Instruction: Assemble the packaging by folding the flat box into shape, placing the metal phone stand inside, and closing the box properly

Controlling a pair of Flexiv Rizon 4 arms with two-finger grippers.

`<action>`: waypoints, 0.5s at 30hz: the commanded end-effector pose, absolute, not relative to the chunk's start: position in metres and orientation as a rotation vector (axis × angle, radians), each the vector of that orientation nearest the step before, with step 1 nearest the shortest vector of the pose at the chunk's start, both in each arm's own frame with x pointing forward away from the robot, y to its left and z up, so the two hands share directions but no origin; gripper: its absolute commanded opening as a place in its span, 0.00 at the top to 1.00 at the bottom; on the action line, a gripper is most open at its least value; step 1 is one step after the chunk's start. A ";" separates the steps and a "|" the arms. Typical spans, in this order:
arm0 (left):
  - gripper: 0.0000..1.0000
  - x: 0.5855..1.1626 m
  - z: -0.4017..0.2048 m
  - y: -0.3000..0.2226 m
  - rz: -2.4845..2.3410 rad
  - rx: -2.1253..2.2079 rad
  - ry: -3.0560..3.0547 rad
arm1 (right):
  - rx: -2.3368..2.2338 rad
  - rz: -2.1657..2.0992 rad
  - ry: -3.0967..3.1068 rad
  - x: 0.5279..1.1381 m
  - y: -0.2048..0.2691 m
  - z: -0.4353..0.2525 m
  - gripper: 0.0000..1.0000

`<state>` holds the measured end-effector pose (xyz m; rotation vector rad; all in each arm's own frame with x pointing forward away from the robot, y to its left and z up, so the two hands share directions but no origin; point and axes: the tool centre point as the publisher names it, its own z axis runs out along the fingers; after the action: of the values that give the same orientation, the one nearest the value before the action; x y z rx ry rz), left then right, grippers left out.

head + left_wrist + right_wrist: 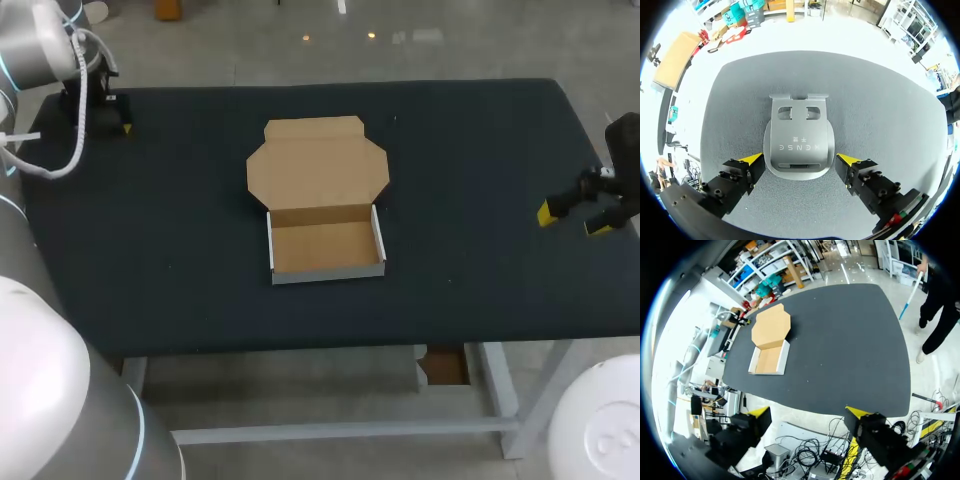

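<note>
The cardboard box [325, 200] lies mid-table, its tray folded up with white outer walls and its brown lid flat open behind it; it also shows in the right wrist view as the box [769, 340]. The grey metal phone stand [799, 142] lies flat on the dark table. My left gripper [800, 160] is open and straddles the stand's base, its yellow tips just clear of each side. In the head view the left gripper [108, 115] is at the table's far left corner and hides the stand. My right gripper [572, 220] hangs open and empty at the table's right edge.
The dark table top [470, 150] carries nothing else. My left arm [40, 60] and its white cable stand over the far left corner. The right gripper [807, 412] is just inside the table's edge, far from the box.
</note>
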<state>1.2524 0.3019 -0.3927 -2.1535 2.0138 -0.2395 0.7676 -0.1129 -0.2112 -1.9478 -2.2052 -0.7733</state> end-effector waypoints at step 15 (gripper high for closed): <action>0.05 1.273 -0.399 0.307 -0.133 -2.244 2.092 | -1.945 -0.771 -2.204 0.767 -0.113 -0.209 0.00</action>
<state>1.2606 0.3028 -0.3941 -2.1432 1.9962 -0.2905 0.7676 -0.1129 -0.2112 -1.9479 -2.2052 -0.7733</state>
